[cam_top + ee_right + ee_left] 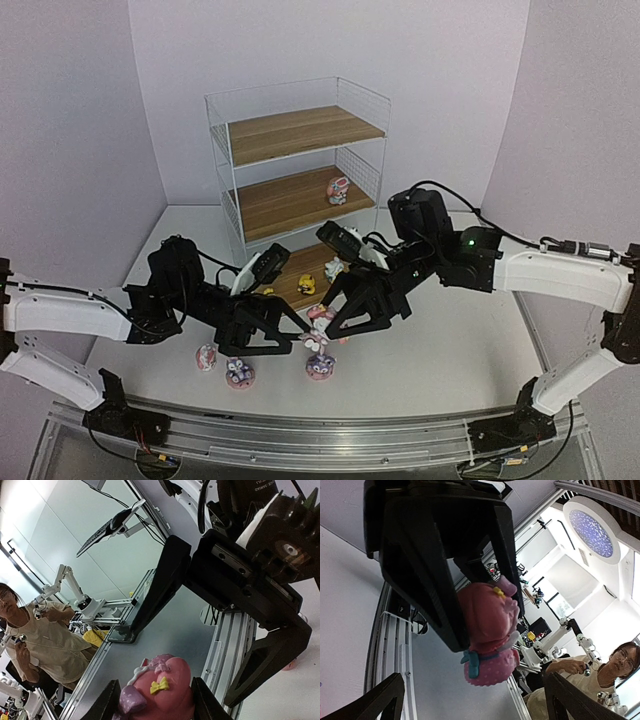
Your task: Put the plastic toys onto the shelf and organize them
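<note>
My right gripper (pixel 327 322) is shut on a pink round figurine (pixel 320 314) with a yellow bow, holding it just in front of the shelf (pixel 300 165). In the right wrist view the figurine (pixel 159 686) sits between my own fingers (pixel 107 705). My left gripper (pixel 303 340) is open and empty, right beside it. In the left wrist view the figurine (pixel 487 630) hangs from the right gripper's fingers, above the table. Loose toys lie below: a white-pink one (pixel 318 343), a purple bunny (pixel 320 368), another bunny (pixel 240 373) and a pink-white one (pixel 206 357).
One figurine (pixel 338 190) stands on the shelf's middle board. The bottom board holds a yellow toy (pixel 307 286) and a white one (pixel 335 267). An aluminium rail (pixel 300 440) runs along the near table edge. Purple walls stand behind and on both sides.
</note>
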`<state>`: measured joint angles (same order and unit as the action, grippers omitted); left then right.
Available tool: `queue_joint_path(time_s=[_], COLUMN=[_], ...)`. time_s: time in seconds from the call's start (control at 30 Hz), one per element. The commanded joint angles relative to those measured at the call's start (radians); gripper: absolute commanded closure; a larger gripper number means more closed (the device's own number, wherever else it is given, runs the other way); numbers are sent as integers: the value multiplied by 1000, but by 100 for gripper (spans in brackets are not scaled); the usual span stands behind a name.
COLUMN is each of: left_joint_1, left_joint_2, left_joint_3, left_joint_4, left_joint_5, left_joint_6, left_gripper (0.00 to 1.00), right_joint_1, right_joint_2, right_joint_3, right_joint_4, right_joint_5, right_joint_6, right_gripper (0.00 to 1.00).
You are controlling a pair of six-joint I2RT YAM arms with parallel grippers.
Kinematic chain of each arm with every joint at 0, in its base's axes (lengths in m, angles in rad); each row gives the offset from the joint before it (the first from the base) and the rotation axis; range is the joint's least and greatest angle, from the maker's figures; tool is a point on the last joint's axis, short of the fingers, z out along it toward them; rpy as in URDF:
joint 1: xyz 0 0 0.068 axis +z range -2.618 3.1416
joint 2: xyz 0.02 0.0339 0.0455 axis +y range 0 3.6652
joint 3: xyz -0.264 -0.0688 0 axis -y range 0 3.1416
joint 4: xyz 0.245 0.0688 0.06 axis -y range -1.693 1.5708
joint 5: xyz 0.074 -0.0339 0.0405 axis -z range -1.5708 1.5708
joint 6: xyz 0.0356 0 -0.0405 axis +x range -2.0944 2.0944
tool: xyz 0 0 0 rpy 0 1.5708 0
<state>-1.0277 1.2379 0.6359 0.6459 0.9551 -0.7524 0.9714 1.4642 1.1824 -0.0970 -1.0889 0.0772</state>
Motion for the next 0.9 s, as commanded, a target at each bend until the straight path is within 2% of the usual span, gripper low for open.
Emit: queue_joint_path(time_s=[0.0,0.1,0.23,0.6,0.67,0.73,0.8,0.87], left_joint_1=[-11,-15,-21,-28,-32,-35,-37,-36], left_joint_2=[23,46,87,91,99,113,124,127], left_joint_3=[73,71,71,78,81,88,89,88], left_joint_4=[163,222,317,347,356,361,365,365], left_joint_5=[115,129,164,163,163,167,166,159], left_joint_6=[-75,-117,-189,-209,-213,-222,-229,-225], left_gripper=[4,7,19,69,74,85,97,100], right_joint_1=[6,12,13,13,13,12,12,13], right_joint_2=[44,72,101,124,125,127,129,128], right_joint_3=[83,107,136,154,155,157,160,161], right_joint_4=[26,26,26,20,14,7,0,-5], right_joint_5=[-62,-84,-101,-127,-132,-135,-132,-111], right_joint_6=[-69,-104,-130,-165,-176,-185,-187,-183], right_gripper=[100,100,100,100,100,100,96,83])
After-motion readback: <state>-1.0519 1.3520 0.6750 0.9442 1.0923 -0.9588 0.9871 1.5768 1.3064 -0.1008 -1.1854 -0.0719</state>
